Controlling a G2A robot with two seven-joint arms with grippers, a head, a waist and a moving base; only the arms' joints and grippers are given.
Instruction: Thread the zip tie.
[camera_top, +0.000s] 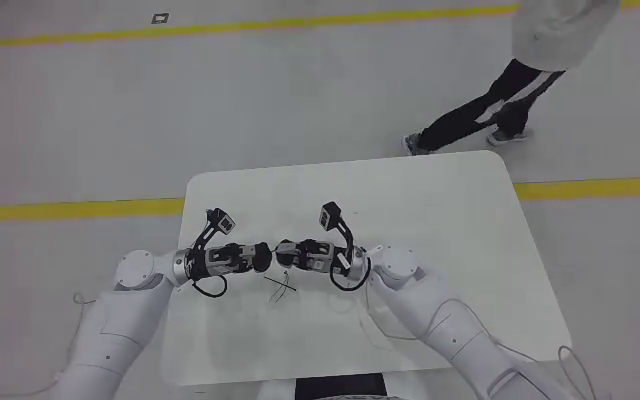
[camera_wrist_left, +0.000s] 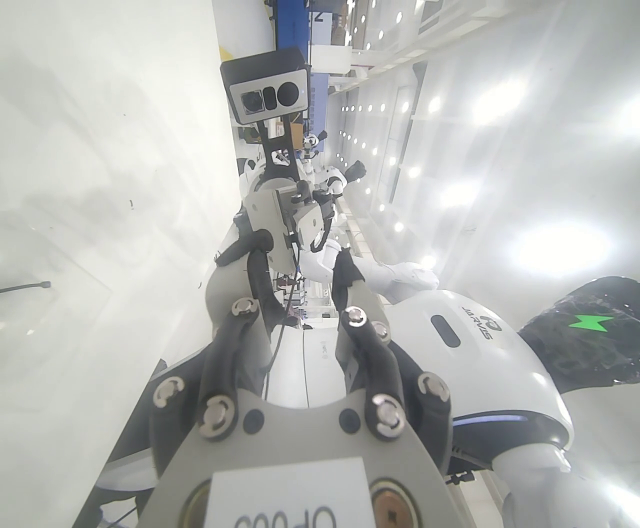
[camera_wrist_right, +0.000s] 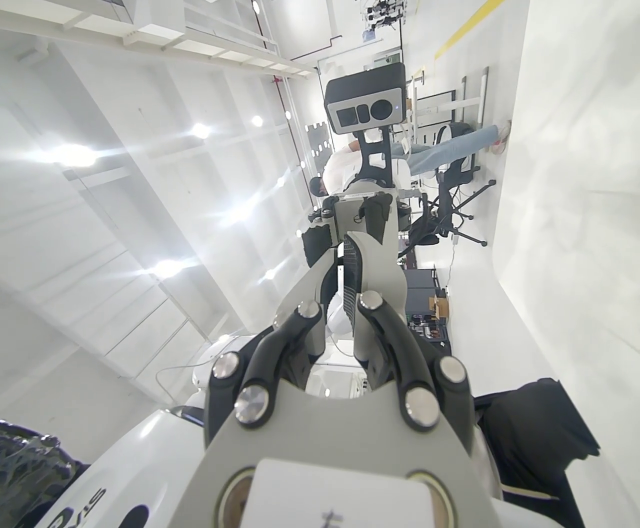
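The zip tie (camera_top: 280, 288) is a thin black plastic strap. From above it shows as fine dark lines crossing each other, and I cannot tell whether both lines are straps or one is only a shadow. It lies flat on the white rounded-corner table (camera_top: 450, 200), near the middle and just on the robot's side of the spot where the two grippers meet, and neither of them touches it. The longer line runs roughly across the table from the robot's left to its right at a slight slant, and the shorter one cuts over it, running toward and away from the robot. In the left wrist view one end of the strap rests on the tabletop and finishes in a small blocky head, while the rest runs out of frame.

The left gripper (camera_wrist_left: 302, 280) hangs above the table with its jaws apart and nothing between them. The right gripper (camera_wrist_right: 341, 250) faces it tip to tip, very near. Its jaws are drawn close together, and no strap can be made out between them
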